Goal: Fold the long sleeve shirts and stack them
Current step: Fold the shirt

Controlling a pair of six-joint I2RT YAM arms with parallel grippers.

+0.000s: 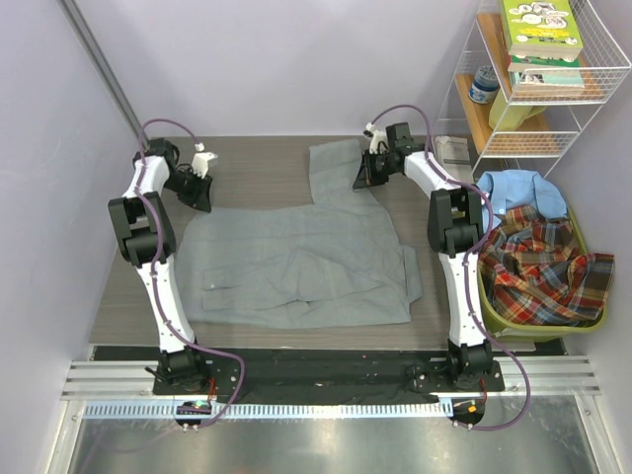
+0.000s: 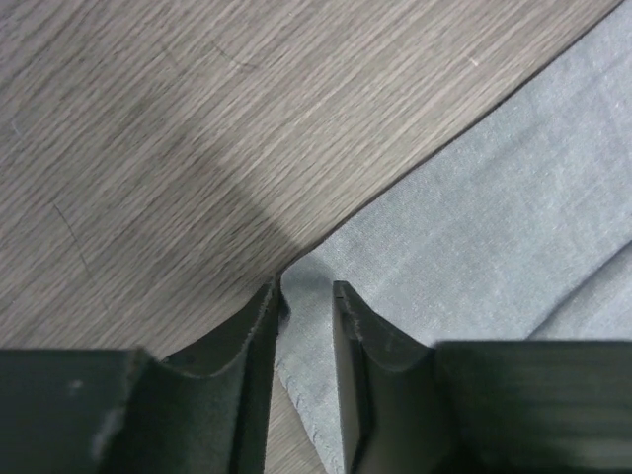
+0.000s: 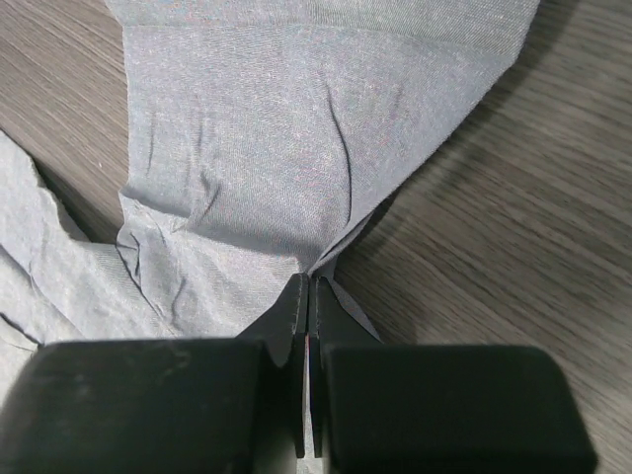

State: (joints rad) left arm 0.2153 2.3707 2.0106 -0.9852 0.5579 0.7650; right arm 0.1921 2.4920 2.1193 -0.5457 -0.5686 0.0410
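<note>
My right gripper is pinched tight on a fold of the grey shirt, upper centre of the top view. My left gripper stands slightly apart, astride the shirt's corner, upper left. The shirt lies spread across the middle of the table.

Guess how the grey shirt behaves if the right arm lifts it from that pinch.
Likely floppy: the grey shirt puckers into folds where the right fingers pinch it. Probably light: the cloth looks thin and lies flat on the table. Lifted from one point, the rest would likely hang and drag.
</note>
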